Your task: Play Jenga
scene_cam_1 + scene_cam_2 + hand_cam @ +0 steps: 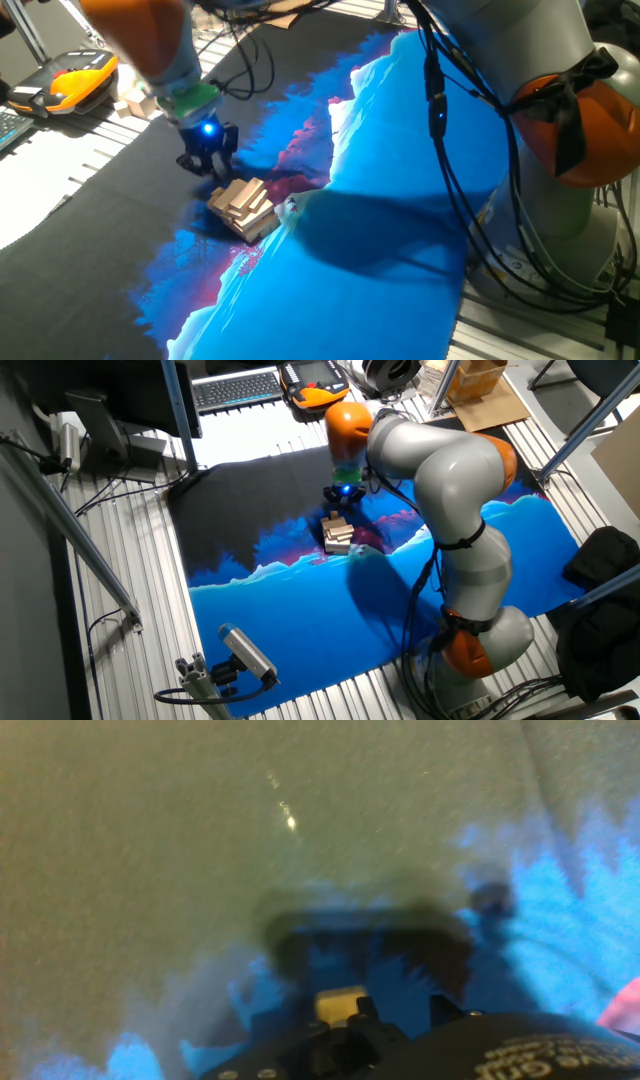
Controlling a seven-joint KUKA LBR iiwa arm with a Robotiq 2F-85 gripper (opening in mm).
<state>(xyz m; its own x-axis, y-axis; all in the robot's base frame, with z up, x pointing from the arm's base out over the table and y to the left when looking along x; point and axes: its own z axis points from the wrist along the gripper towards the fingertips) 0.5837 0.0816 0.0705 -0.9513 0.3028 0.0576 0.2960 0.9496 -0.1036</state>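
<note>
Jenga tower: Jenga [243,208] sits low on the cloth mat [380,270], right where the mat's black part meets the blue and magenta print; in the other fixed view it is the pale stack [338,535] just below the hand.
Far left of the scene: loose pale blocks [133,102] lie beside an orange-and-black handset [80,77], well apart from the tower.
Gripper: gripper [205,165] hangs just beside the tower's upper-left side, under the blue light on the wrist, close but not visibly touching in either fixed view.
Jaws: the fixed views are too small to show the gap. The hand view shows a pale shape [341,1004] low between the dark finger parts, possibly a block, but it is blurred, so I cannot tell whether the jaws are spread or pinching.
Step in hand: judged from the pose, the hand is working at the tower's side, either lining up on one block or just clear of it.
Next move: it calls for a slow, straight motion along the chosen block's length, since a sideways nudge would likely shift the layers.
Tower's direction: the top layer's blocks run with their long axis from lower left to upper right in one fixed view, the layers beneath crossing them.
Tower's state: the layers look slightly askew and stepped.
Right side: the arm's grey links [520,60] and cables [470,200] rise over the blue mat.
</note>
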